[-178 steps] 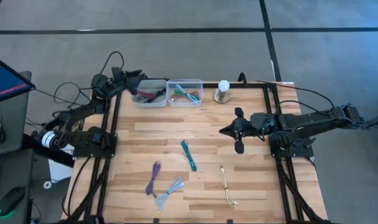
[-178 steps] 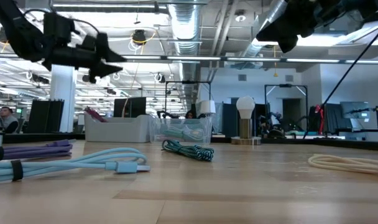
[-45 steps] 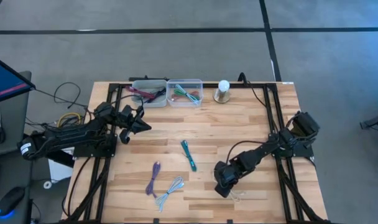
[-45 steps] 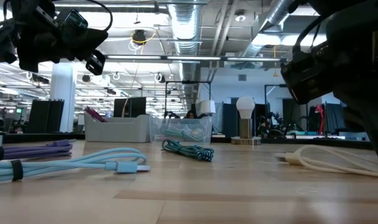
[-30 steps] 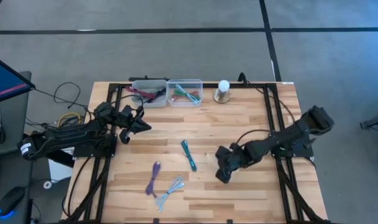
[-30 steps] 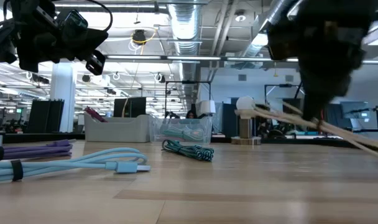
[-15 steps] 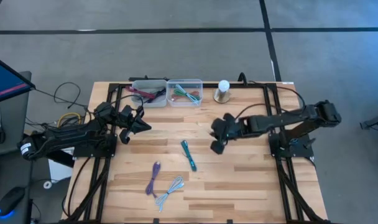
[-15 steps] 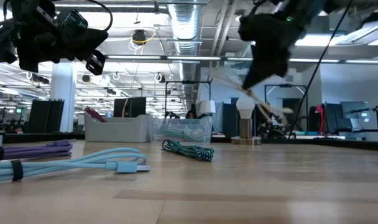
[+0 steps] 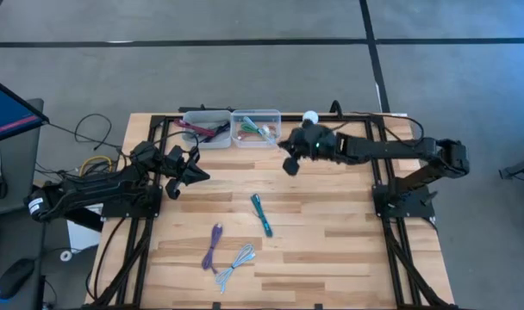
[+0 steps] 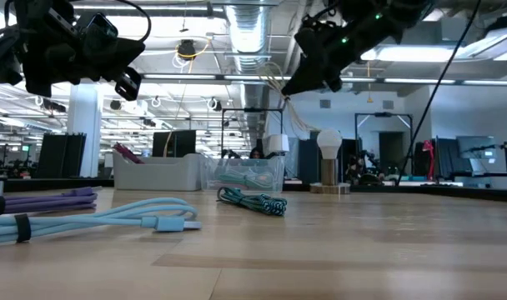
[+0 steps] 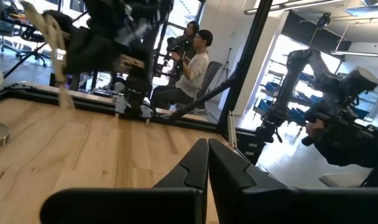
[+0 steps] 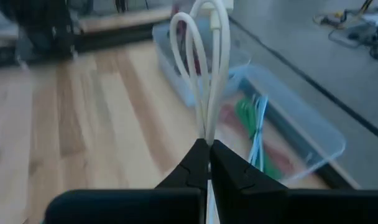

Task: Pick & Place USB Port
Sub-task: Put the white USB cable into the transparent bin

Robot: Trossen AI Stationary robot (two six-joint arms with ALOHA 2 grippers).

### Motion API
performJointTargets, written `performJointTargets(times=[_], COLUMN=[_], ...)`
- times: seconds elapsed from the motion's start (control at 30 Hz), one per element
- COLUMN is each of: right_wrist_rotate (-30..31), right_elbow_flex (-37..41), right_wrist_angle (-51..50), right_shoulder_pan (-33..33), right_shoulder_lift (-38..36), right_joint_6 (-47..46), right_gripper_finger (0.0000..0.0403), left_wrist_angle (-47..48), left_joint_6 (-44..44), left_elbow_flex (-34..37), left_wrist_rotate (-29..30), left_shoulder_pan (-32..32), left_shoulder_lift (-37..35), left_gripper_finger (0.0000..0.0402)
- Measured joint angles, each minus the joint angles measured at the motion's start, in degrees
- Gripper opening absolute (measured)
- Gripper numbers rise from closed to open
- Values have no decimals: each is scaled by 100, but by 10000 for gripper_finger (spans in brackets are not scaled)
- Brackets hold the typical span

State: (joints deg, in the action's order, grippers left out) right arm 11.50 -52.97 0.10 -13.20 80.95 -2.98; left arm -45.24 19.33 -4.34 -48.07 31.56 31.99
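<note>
- Right wrist view: the right hand (image 12: 206, 149) is seen clenched on a cream cable (image 12: 204, 68); the fingers meet at the base of its loops, and the loops stand straight out ahead of the fingertips.
- Beyond the loops, in the same view, a clear bin (image 12: 282, 124) is seen on the table (image 12: 83, 112), with green and pale blue cables inside. A second bin next to it is partly hidden behind the loops.
- High view: the right hand (image 9: 293, 161) is held above the table at the far edge, just beside the right-hand clear bin (image 9: 256, 127) of the pair. The grey bin (image 9: 206, 129) lies one place further toward the left arm.
- The bin is judged to lie ahead of the hand and slightly to its left-arm side; the cable's long axis points from the hand roughly toward the bins.
- Low view: the cream cable (image 10: 280, 92) hangs from the raised right hand, well clear of the table top and above the level of the bin rims.
- The left hand (image 9: 186, 169) is seen closed on nothing, waiting near the left side of the table, by the grey bin.
- Left on the table: a teal cable (image 9: 261, 213), a purple cable (image 9: 213, 246) and a light blue cable (image 9: 234, 265), all well apart from the right hand.
- Judgement: the right arm, not the left, carries the placing; a short reach over the rim is needed before release.
</note>
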Motion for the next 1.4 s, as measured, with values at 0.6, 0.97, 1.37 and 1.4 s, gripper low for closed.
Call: performJointTargets(times=[0.6, 0.97, 1.37, 1.4], right_wrist_rotate=[-726, -722, -885, -942], right_elbow_flex=[-1830, -3212, -3512, -3512], right_wrist_angle=[506, -209, -800, -821], right_shoulder_pan=[-894, -1333, -1479, -1480], right_shoulder_lift=[1992, 3484, 3932, 3932], right_joint_6=[887, 957, 820, 748], right_gripper_finger=[0, 0, 0, 0], left_wrist_angle=[1, 1, 1, 1], left_joint_6=[20, 19, -2, -2], left_elbow_flex=[0, 0, 0, 0], left_wrist_rotate=[0, 0, 0, 0], left_shoulder_pan=[-1, 0, 1, -1], left_shoulder_lift=[0, 1, 0, 0], left_gripper_finger=[11, 11, 11, 11])
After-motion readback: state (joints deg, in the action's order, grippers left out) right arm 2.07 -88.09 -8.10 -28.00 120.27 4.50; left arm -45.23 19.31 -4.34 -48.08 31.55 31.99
